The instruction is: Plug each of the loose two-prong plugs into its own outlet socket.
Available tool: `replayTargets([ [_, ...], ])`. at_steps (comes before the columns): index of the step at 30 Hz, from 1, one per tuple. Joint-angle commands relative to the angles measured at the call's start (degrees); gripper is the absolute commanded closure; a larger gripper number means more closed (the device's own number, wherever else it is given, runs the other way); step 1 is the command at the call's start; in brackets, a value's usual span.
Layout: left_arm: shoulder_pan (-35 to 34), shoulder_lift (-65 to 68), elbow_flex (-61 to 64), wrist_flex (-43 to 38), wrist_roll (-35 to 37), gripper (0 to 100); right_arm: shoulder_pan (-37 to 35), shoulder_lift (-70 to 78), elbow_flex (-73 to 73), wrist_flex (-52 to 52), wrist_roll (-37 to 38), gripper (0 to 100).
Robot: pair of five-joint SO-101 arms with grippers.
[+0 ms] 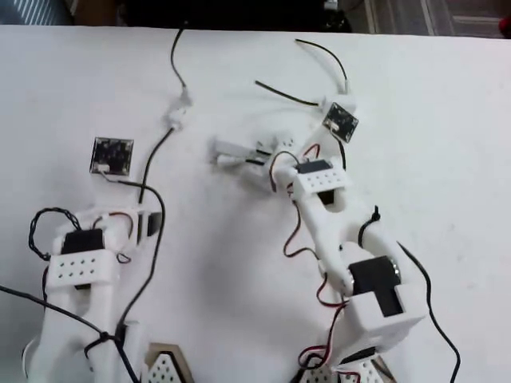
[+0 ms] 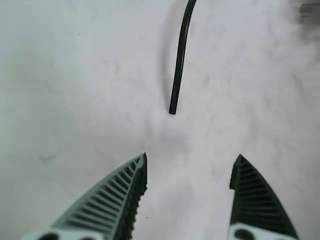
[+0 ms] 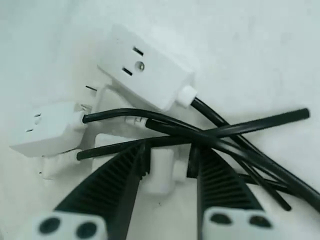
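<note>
A cluster of white plugs and sockets lies mid-table. In the right wrist view a white outlet socket faces up, and a second white socket block lies beside it with black cords crossing over. My right gripper sits over the cluster, its fingers open on both sides of a white plug. My left gripper hangs open above bare table near the left side, just short of the cut end of a black cord.
Another white connector on a black cord lies farther back. Two small dark circuit boards are mounted on my arms above the white table, one at the left and one at the back right. Loose black cords trail between the arms.
</note>
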Motion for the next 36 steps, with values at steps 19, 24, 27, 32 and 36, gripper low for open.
replayTargets([
  [19,-0.31,-1.1,0.0,-0.97,-0.35,73,5.85,-1.27,-3.52,-0.75,-3.52,86.8],
  [24,-0.13,-1.36,0.79,-1.23,-0.44,73,5.93,-1.36,-3.69,-1.63,-3.6,86.8],
  [27,-0.13,-1.36,0.79,-1.23,-0.44,73,7.16,-1.36,-3.6,-3.56,-3.6,86.8],
  [32,-0.04,-1.36,0.79,-1.23,-0.44,73,7.69,0.22,-3.34,-5.67,-3.43,86.8],
  [36,-0.04,-1.36,0.79,-1.23,-0.44,73,7.52,3.21,-4.57,-5.67,-3.69,87.2],
])
